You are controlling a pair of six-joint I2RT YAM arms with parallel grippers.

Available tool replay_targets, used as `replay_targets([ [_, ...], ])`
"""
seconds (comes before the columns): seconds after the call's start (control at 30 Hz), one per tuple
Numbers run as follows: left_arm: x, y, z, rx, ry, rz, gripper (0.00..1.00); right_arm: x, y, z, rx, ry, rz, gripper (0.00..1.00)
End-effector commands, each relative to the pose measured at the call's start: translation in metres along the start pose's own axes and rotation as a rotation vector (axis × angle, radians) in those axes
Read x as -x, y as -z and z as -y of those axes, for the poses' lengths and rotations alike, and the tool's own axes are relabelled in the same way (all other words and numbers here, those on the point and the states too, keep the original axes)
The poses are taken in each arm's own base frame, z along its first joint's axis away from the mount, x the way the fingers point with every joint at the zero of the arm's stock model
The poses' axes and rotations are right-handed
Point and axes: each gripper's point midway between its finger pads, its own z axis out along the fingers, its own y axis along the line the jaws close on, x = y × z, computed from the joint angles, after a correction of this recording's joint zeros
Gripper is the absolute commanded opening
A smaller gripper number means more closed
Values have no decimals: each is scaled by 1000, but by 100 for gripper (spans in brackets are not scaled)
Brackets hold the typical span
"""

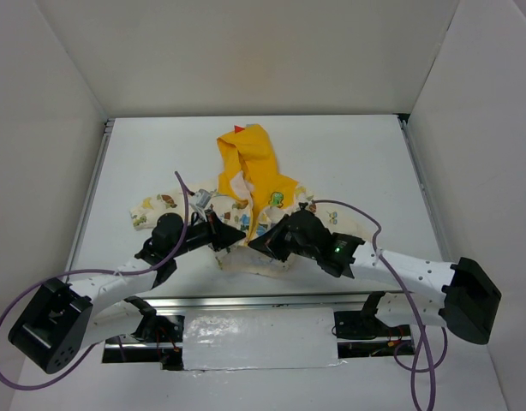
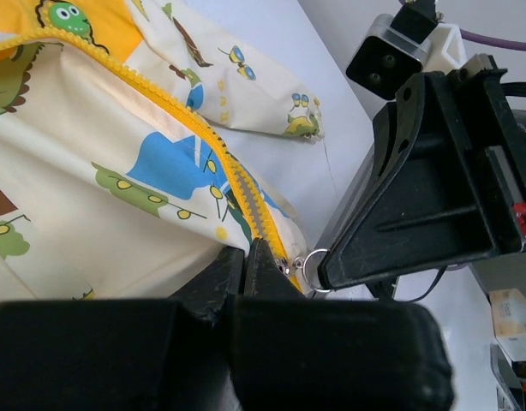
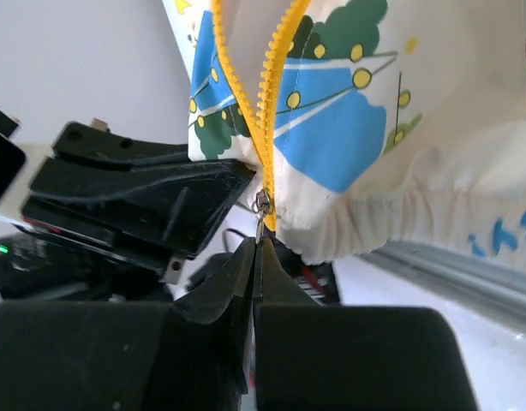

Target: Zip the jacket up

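Note:
The cream jacket with cartoon prints lies flat on the table, its yellow hood pointing to the far side. My left gripper is shut on the jacket's bottom hem, just left of the yellow zip. My right gripper is shut on the metal zip pull, which sits at the bottom end of the zip. Above the slider the two rows of yellow teeth spread apart. In the top view both grippers meet tip to tip at the jacket's near hem.
The jacket's sleeves spread left and right. White walls close in the table on three sides. A metal rail runs along the near edge. Purple cables loop over both arms.

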Motion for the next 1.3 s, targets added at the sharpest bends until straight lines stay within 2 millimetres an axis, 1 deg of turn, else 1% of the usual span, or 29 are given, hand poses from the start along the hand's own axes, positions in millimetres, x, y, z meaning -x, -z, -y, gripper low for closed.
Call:
replay_targets([
  [0.0,6,-2,21,-94,-81,13,0,7,17,-33,52,-194,33,0],
  [0.13,1,-3,27,-120,-99,-3,0,17,20,-30,87,-330,35,0],
  [0.17,-2,-2,30,-136,-102,-12,0,17,19,-21,79,-371,26,0],
  [0.2,-2,-2,32,-141,-104,-13,0,20,19,-27,107,-397,14,0],
  [0.23,-3,-3,34,-151,-107,-18,0,19,18,-26,100,-409,-6,0],
  [0.27,-6,-2,39,-176,-113,-28,0,20,18,-29,106,-407,-6,0],
  [0.33,-8,-3,43,-190,-117,-39,0,27,12,-23,73,-421,11,0],
  [0.37,-11,-3,45,-195,-119,-48,0,30,11,-24,75,-425,11,0],
  [0.43,-11,-4,43,-180,-117,-47,0,35,7,-17,45,-443,15,0],
  [0.47,-12,-4,42,-175,-115,-48,0,36,7,-17,38,-449,21,0],
  [0.5,-12,-4,42,-177,-118,-46,0,37,5,-7,-2,-456,35,0],
  [0.53,-13,-2,43,-182,-118,-47,0,42,5,-3,-12,-478,61,0],
  [0.57,-12,-2,44,-189,-122,-43,0,45,4,5,-34,-498,78,0],
  [0.63,-12,-2,45,-192,-123,-44,0,52,3,10,-46,-534,96,0],
  [0.67,-15,-3,41,-177,-117,-53,0,60,4,13,-54,-552,119,0],
  [0.7,-15,-4,40,-171,-116,-53,0,64,4,14,-56,-562,131,0],
  [0.83,-19,-5,42,-191,-122,-72,0,78,11,-8,15,-545,149,0],
  [0.87,-20,-6,41,-188,-124,-76,0,84,12,-12,30,-542,160,0],
  [0.9,-20,-6,41,-187,-124,-78,0,87,11,-13,29,-530,168,0],
  [0.93,-20,-6,41,-187,-125,-77,0,93,12,-21,44,-521,178,0],
  [0.97,-20,-5,41,-183,-124,-80,0,105,11,-27,55,-511,196,0],
  [1.0,-19,-5,42,-184,-126,-74,0,109,8,-21,35,-508,205,0],
  [1.03,-20,-4,39,-167,-126,-76,0,117,8,-31,51,-500,214,0],
  [1.07,-19,-3,40,-163,-129,-68,0,124,7,-33,49,-494,226,0],
  [1.1,-22,-1,38,-155,-125,-74,0,139,3,-38,49,-477,252,0],
  [1.17,-21,2,39,-148,-121,-62,0,154,-3,-40,26,-462,274,0],
  [1.2,-25,4,37,-146,-117,-68,0,169,-11,-47,19,-441,286,0],
  [1.23,-28,5,36,-140,-110,-76,0,175,-16,-48,4,-434,287,0],
  [1.27,-26,7,37,-137,-112,-65,0,183,-30,-38,-43,-437,289,0],
])
